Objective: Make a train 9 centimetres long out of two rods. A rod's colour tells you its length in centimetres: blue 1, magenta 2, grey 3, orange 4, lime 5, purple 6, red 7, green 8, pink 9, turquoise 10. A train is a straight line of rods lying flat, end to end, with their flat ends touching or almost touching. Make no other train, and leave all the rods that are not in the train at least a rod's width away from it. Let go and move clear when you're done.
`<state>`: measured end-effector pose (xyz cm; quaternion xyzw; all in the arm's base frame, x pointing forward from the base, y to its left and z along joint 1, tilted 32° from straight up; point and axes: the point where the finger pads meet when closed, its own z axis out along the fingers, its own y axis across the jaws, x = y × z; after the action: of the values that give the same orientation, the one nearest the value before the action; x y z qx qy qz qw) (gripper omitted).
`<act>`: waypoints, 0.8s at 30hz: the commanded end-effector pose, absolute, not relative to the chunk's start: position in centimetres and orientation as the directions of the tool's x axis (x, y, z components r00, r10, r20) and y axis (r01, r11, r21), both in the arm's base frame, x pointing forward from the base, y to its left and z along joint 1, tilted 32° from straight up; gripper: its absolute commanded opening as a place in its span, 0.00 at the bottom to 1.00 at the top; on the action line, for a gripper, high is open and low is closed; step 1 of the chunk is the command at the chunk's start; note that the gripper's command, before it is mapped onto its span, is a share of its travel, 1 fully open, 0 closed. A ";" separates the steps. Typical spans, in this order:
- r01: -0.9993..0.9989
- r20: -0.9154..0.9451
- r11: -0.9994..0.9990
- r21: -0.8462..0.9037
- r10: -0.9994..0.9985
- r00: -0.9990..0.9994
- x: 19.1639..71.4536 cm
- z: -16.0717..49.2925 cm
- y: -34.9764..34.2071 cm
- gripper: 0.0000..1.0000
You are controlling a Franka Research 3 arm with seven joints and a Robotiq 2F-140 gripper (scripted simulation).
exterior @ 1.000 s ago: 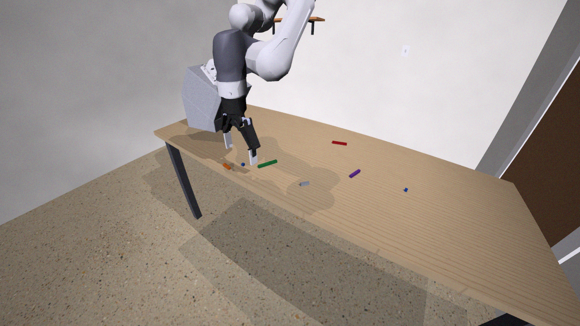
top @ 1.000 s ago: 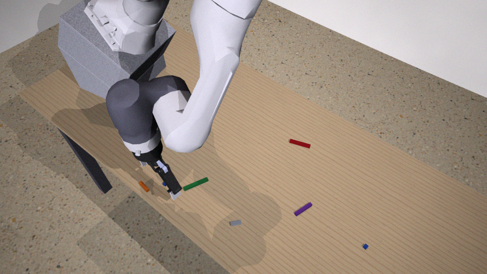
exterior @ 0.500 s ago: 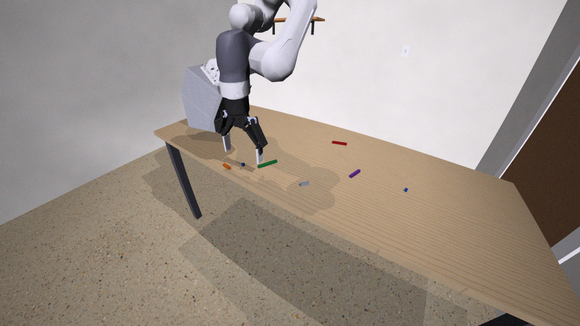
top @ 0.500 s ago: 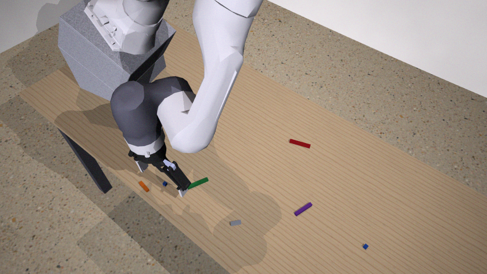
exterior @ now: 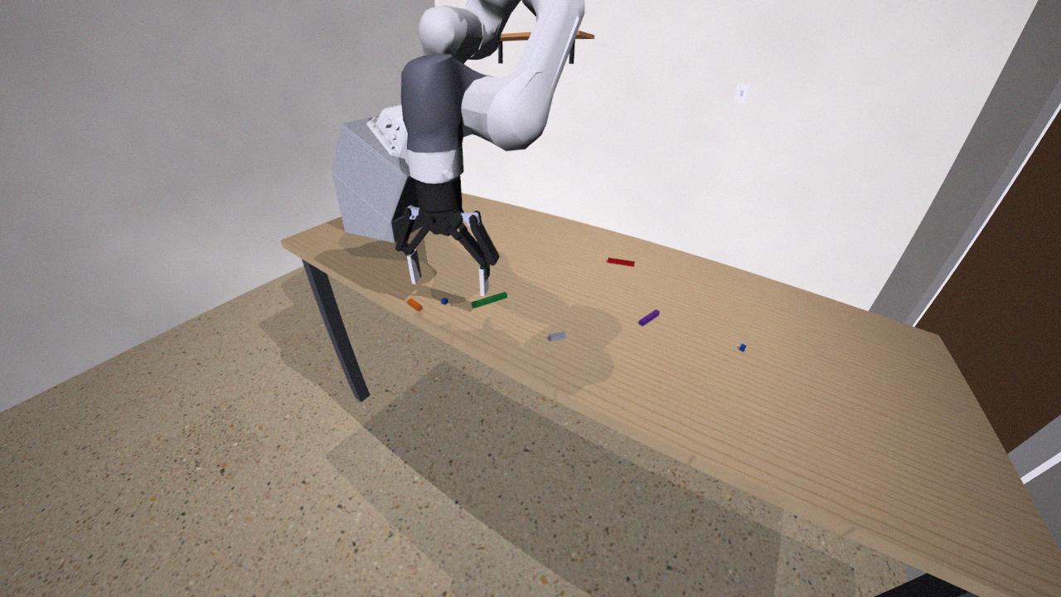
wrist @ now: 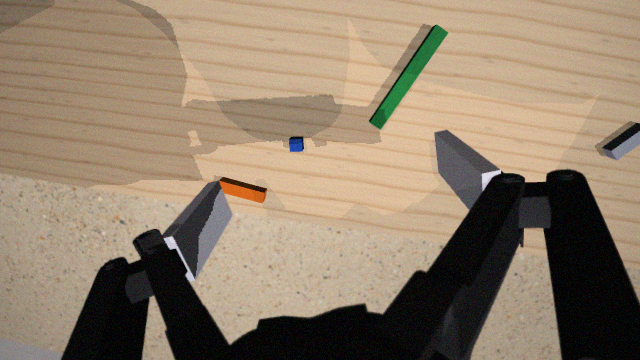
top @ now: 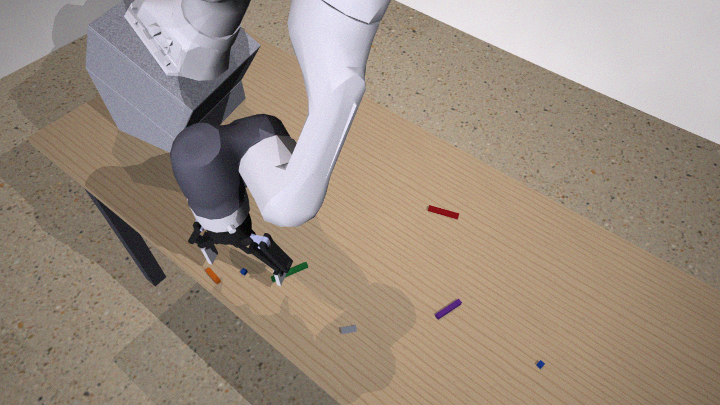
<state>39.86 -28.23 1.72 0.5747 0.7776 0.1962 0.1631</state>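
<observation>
My gripper (top: 243, 270) is open and empty, hovering a little above the table near its front left edge; it also shows in the exterior view (exterior: 449, 283) and the wrist view (wrist: 327, 162). A small blue rod (top: 243, 271) (wrist: 296, 144) lies flat on the table below the gap between the fingers. A green rod (top: 290, 270) (wrist: 409, 76) lies flat just to its right, apart from it and slanted, with its near end by one fingertip. An orange rod (top: 212, 274) (wrist: 243, 189) lies at the table edge by the other fingertip.
A grey rod (top: 347, 329) lies further right near the front edge. A purple rod (top: 448, 308), a red rod (top: 442, 212) and a second blue rod (top: 540, 364) lie spread out to the right. The grey robot base block (top: 151, 85) stands at the back left.
</observation>
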 end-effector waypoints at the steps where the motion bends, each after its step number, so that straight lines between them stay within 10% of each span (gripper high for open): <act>1: 0.766 -0.119 0.417 0.489 0.902 -0.415 40.2 1.9 -28.2 1.00; 24: 0.558 -0.289 0.722 0.409 0.682 -0.672 41.6 2.7 -27.9 1.00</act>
<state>41.39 -27.83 2.56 0.4095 0.8764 0.1601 0.1962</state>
